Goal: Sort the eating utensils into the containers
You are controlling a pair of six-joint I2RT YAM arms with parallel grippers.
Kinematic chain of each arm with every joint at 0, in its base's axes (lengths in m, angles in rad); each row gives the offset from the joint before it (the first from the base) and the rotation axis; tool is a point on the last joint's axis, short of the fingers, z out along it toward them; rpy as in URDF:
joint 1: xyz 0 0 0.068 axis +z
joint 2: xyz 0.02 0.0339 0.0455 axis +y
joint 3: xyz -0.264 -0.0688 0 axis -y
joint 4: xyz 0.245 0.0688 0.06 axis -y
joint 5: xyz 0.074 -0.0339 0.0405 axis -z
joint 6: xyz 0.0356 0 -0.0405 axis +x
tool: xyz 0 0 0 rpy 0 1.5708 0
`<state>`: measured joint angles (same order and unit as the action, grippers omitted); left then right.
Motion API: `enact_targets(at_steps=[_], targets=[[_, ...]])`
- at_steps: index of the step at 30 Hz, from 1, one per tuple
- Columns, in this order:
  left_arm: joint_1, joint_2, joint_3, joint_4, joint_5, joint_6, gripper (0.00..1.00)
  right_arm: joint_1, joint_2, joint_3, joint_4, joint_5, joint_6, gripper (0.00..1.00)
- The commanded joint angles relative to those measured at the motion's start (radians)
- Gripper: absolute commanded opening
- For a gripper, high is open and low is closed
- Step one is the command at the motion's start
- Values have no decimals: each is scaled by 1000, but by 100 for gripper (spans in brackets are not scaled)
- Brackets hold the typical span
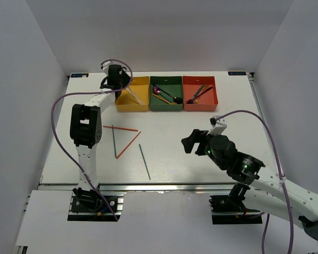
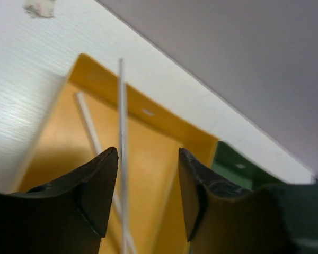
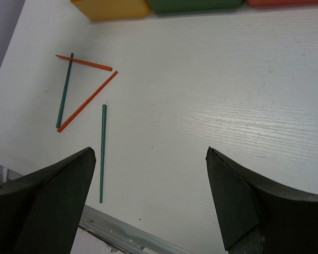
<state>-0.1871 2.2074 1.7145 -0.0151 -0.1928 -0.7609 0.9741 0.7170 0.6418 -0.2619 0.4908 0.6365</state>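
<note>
Your left gripper (image 2: 148, 153): jaws apart over the yellow tray (image 2: 153, 119), silver chopstick (image 2: 122, 132) between them, unclamped.
Your right gripper (image 3: 149, 153): spread wide, empty, above the table (image 3: 228, 79).

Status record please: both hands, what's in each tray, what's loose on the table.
left hand: open over the yellow tray, silver chopstick between its fingers
yellow tray contents: second silver chopstick
green tray: spoons
red tray: forks
right hand: open, empty, above the table
loose on table: two orange-red chopsticks, two grey-green chopsticks
</note>
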Motion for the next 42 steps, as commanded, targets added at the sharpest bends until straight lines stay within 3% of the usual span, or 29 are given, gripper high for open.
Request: enact_targets(at_steps=[1, 2, 3, 12, 16, 19, 20, 22, 26, 28, 35, 38, 41, 42], targets=[[-6, -55, 53, 87, 107, -15, 61, -5, 36, -5, 76, -18, -46, 89], [-6, -72, 54, 87, 121, -18, 73, -5, 77, -4, 87, -27, -52, 89], [-8, -80, 59, 69, 131, -20, 98, -5, 100, 10, 89, -37, -55, 89], [-6, -245, 151, -127, 181, 20, 98, 15, 545, 202, 36, -133, -69, 89], [-6, -420, 134, -255, 124, 87, 98, 73, 699, 292, 50, -161, -75, 89], [-6, -550, 39, -411, -6, 121, 98, 133, 832, 418, -34, -124, -57, 84], [-8, -657, -7, -478, -51, 121, 98, 146, 901, 490, -57, -115, -49, 83], [-6, -777, -183, -517, -144, 121, 98, 184, 993, 550, -100, -112, -43, 79], [-5, -1125, -505, -511, -139, 138, 98, 222, 1116, 671, -148, -109, -46, 73], [-5, -1199, -613, -520, -116, 176, 98, 227, 1174, 726, -158, -106, -54, 72], [-5, -1376, -800, -589, -96, 284, 98, 227, 1326, 840, -203, -98, -72, 58], [-5, -1425, -869, -594, -103, 293, 98, 225, 1375, 855, -206, -113, -63, 38], [-5, -1465, -894, -583, -105, 284, 98, 221, 1392, 842, -200, -139, -48, 27], [-5, -1474, -892, -579, -82, 285, 98, 219, 1391, 831, -195, -156, -31, 18]])
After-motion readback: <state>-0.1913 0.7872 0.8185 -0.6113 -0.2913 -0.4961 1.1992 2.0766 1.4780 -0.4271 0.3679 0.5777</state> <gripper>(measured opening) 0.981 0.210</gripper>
